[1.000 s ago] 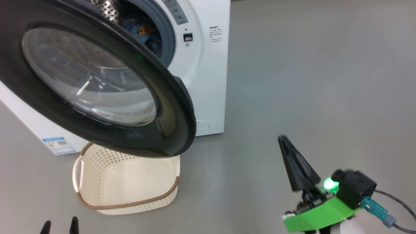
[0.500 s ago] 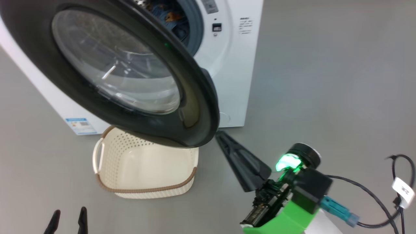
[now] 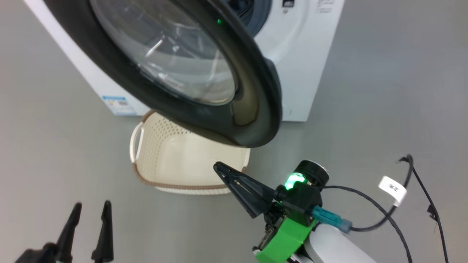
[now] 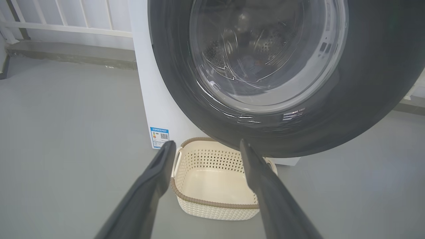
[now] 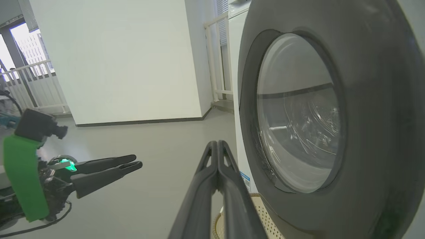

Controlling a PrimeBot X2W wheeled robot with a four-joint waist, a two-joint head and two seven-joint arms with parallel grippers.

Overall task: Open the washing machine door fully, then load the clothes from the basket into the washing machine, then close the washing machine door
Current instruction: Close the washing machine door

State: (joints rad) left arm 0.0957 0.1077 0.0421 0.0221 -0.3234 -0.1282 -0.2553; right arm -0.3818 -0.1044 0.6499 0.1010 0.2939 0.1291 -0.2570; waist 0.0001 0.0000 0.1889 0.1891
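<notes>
The washing machine door (image 3: 256, 91) hangs open, its black rim and glass bowl over the basket (image 3: 190, 164), which holds nothing. The white washing machine (image 3: 310, 73) stands behind. A sliver of blue clothes (image 3: 239, 5) shows in the drum opening at the top edge. My right gripper (image 3: 218, 168) is shut with nothing in it, its tip over the basket's near right corner, just below the door's lower rim. In the right wrist view its closed fingers (image 5: 217, 144) point alongside the door (image 5: 365, 132). My left gripper (image 3: 92, 204) stands open at lower left, well short of the basket (image 4: 215, 179).
A black cable with a white tag (image 3: 393, 188) hangs from my right arm over the grey floor. A blue energy sticker (image 4: 159, 136) marks the machine's lower corner. A white railing (image 4: 66, 26) and a white wall (image 5: 126, 59) stand behind.
The head camera has swung, shifting the scene right and up. My right gripper has moved left, from open floor to the basket's corner under the door rim. The left gripper shows more.
</notes>
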